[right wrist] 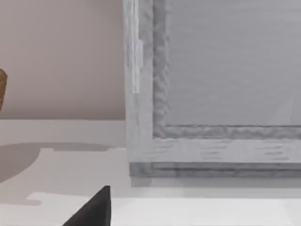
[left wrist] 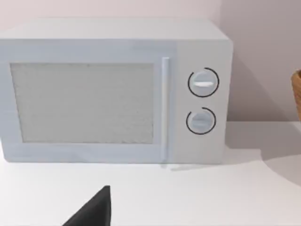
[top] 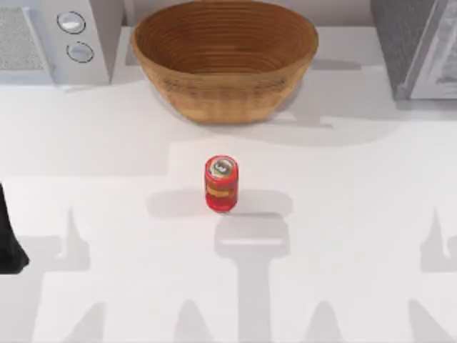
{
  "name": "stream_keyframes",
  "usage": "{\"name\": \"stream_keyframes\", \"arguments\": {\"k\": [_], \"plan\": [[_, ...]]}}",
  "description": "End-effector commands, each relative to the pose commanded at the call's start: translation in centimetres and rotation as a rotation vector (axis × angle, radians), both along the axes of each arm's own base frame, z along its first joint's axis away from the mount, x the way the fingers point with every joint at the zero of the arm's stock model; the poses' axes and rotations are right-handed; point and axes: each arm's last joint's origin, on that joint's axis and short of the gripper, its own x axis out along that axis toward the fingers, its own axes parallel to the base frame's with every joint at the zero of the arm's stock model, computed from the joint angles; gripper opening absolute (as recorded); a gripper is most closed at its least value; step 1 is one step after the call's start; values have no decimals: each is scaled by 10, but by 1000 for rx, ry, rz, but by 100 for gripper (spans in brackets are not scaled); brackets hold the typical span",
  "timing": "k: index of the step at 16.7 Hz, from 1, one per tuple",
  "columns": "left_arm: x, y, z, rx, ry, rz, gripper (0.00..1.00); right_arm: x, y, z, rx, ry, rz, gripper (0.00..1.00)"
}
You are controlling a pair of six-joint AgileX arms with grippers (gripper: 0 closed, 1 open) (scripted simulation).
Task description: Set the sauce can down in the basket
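Note:
The sauce can (top: 221, 184), red with a yellow-orange band and a silvery top, stands upright near the middle of the white table. The basket (top: 224, 86), a wide tan wicker bowl, sits behind it at the back centre with nothing showing inside. Slivers of the basket's rim appear in the left wrist view (left wrist: 297, 94) and the right wrist view (right wrist: 2, 89). My left arm (top: 10, 239) is a dark shape at the table's left edge, far from the can. A dark tip of the left gripper (left wrist: 94, 211) and of the right gripper (right wrist: 94, 209) shows low in each wrist view.
A white microwave (top: 64, 36) (left wrist: 117, 89) stands at the back left beside the basket. A grey cabinet-like appliance (top: 421, 46) (right wrist: 216, 94) stands at the back right. Open white tabletop surrounds the can on all sides.

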Motion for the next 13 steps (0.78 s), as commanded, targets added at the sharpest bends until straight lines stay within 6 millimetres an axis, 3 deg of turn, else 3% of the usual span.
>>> {"name": "stream_keyframes", "arguments": {"k": [7,13], "plan": [[7,-2,11,-2,8,-87,100,0,0,0,0,0,0,100],[41,-7,36,-6,41,-316,100,0,0,0,0,0,0,100]]}}
